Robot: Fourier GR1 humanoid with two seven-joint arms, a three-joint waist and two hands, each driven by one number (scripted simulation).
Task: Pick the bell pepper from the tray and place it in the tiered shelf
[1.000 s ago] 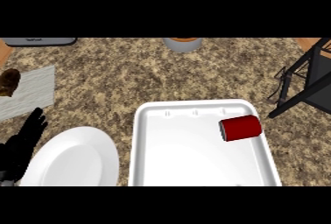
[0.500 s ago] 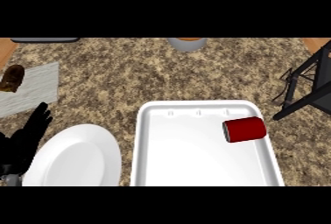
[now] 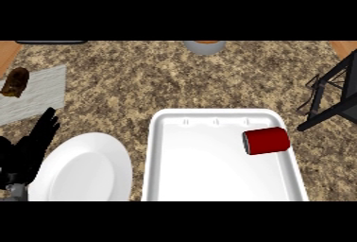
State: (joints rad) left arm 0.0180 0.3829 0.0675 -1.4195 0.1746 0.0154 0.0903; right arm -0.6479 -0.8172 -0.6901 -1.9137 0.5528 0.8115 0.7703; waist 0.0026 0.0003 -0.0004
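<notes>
Red bell pepper (image 3: 266, 141) on its side in white tray (image 3: 202, 172), far-right corner, close to right rim. Black tiered shelf (image 3: 326, 117) just right of tray. Left hand (image 3: 31, 144) at left edge beside plate (image 3: 83, 170), fingers straight (resting, holding nothing). Right hand out of view.

left hand (image 3: 26, 153): matte black all over, one even dark tone from palm to tips.
fingers (image 3: 47, 124): slim black segments with blunt, slightly squared ends; the seams between segments are barely visible in the black.
forearm (image 3: 15, 190): only a small grey piece shows below the black hand at the view's lower edge, lighter and smoother than the hand.
</notes>
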